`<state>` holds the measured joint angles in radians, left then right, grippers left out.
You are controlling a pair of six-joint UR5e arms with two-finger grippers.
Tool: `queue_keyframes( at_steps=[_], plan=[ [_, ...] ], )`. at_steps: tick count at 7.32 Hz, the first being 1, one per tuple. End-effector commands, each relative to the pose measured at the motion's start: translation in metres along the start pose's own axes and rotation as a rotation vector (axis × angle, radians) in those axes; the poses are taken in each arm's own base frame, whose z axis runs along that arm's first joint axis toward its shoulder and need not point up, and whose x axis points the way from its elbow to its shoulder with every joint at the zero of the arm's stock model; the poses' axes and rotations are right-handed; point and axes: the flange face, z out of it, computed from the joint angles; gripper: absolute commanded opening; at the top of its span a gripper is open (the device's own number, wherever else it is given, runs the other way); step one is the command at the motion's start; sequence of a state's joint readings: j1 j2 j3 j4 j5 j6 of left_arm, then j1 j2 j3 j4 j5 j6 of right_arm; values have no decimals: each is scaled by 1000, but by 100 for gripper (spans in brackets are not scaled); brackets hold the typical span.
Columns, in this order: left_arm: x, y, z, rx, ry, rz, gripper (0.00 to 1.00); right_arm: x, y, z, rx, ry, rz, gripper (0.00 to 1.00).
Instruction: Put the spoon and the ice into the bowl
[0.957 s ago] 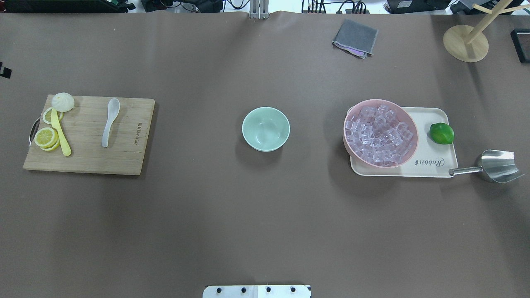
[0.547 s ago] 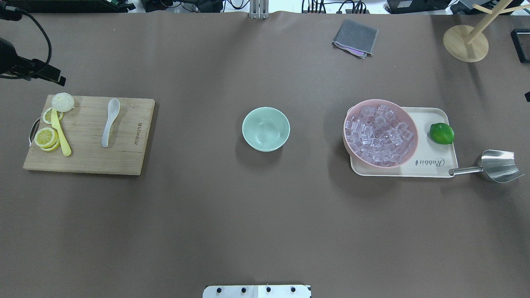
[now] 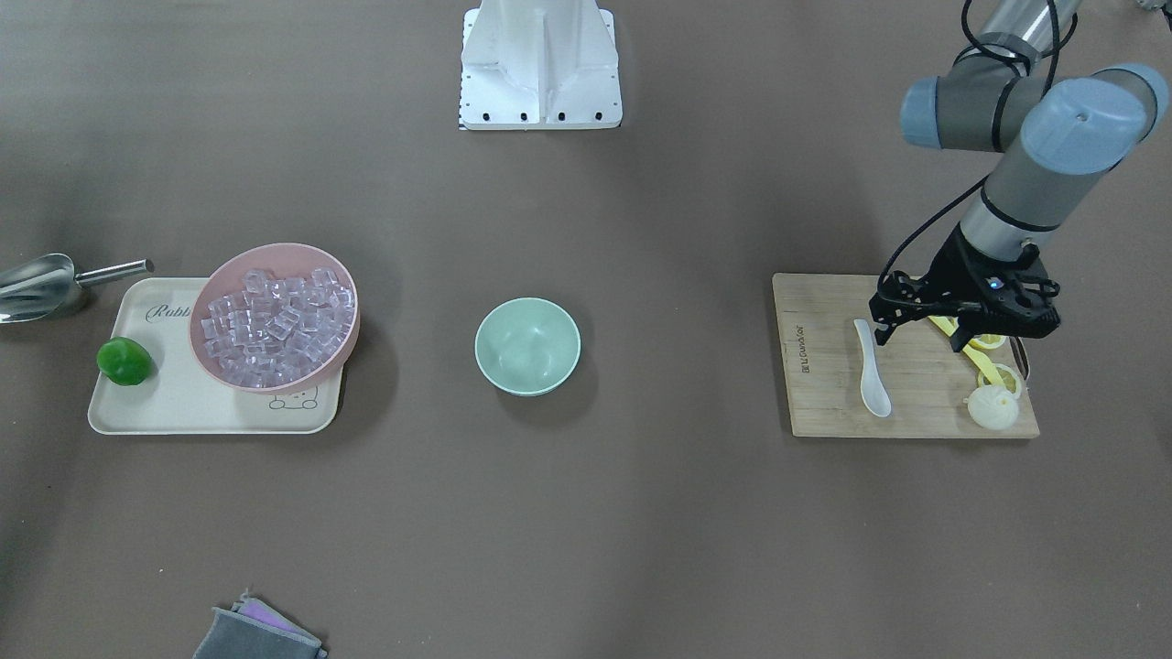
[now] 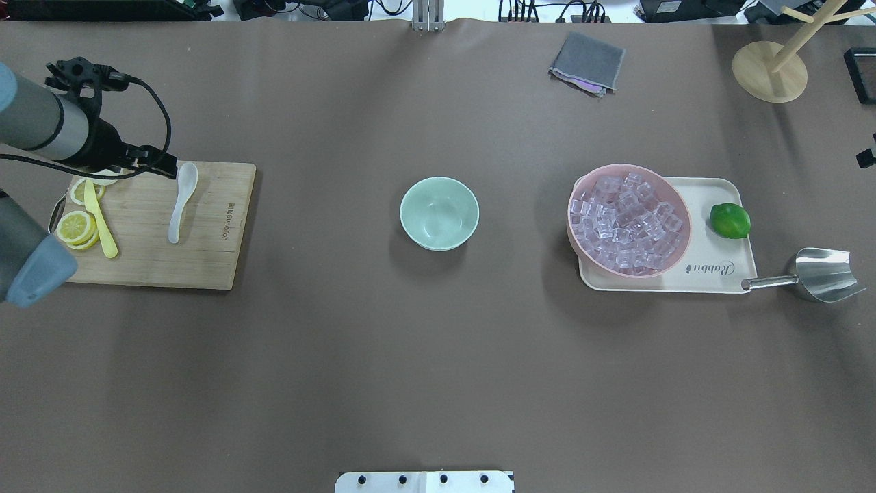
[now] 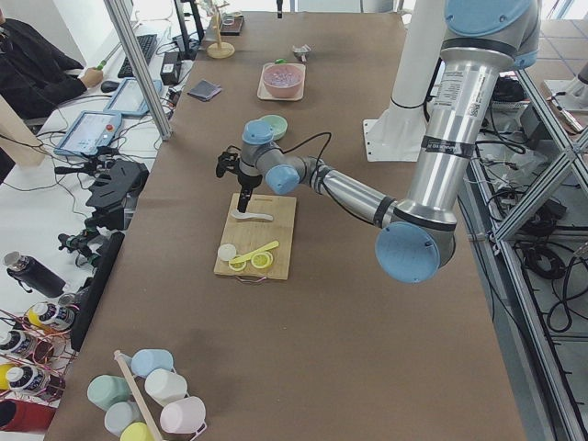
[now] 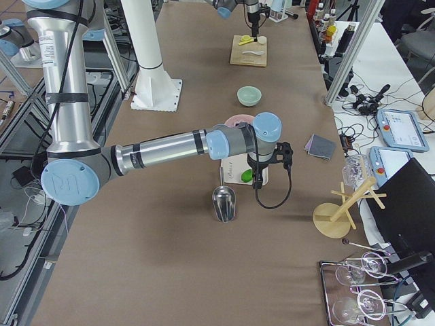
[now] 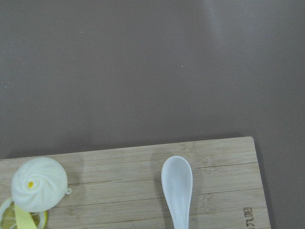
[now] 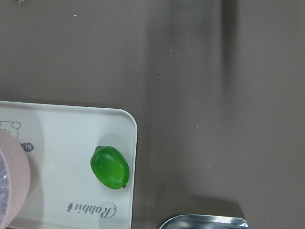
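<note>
The white spoon (image 4: 181, 202) lies on the wooden cutting board (image 4: 205, 260), scoop toward the far edge; it also shows in the left wrist view (image 7: 177, 186). The empty mint-green bowl (image 4: 439, 213) stands at the table's middle. Clear ice cubes (image 4: 626, 222) fill the pink bowl (image 4: 570, 220) on the right. My left gripper (image 3: 920, 331) hovers open above the board's far part, one finger close to the spoon's scoop, holding nothing. My right gripper shows only as a dark sliver at the overhead view's right edge (image 4: 866, 159), beyond the tray; I cannot tell whether it is open or shut.
The cream tray (image 4: 712, 270) carries the pink bowl and a green lime (image 4: 729, 220). A metal scoop (image 4: 821, 274) lies right of it. Lemon slices (image 4: 75, 227), a yellow utensil (image 4: 101, 222) and a white bun (image 7: 39, 183) share the board. A grey cloth (image 4: 588, 61) and a wooden stand (image 4: 770, 72) sit at the back.
My left arm has come in from the left edge and moved right, over the board's far edge near the spoon. A bit of the right gripper now shows at the right edge.
</note>
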<state>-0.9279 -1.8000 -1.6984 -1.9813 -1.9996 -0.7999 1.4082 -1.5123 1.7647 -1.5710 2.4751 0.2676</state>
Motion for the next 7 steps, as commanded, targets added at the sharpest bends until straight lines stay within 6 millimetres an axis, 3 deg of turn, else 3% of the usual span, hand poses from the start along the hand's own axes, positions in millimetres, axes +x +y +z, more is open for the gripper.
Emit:
queue_keyframes(
  at_steps=[1,2,5,6,7],
  plan=[
    [7,15,36,9,24,13,97,-7,0,2,-10,-30,6,100],
    [6,21,50,-13,15,17,77,-7,0,2,-10,-30,6,100],
    [8,26,63,-35,4,23,77,-9,-1,2,-10,-31,3,100],
    [9,28,65,-39,4,25,70,-8,-1,2,-11,-31,5,100],
    [8,28,65,-38,3,32,48,-9,-1,2,-10,-31,7,100]
  ],
)
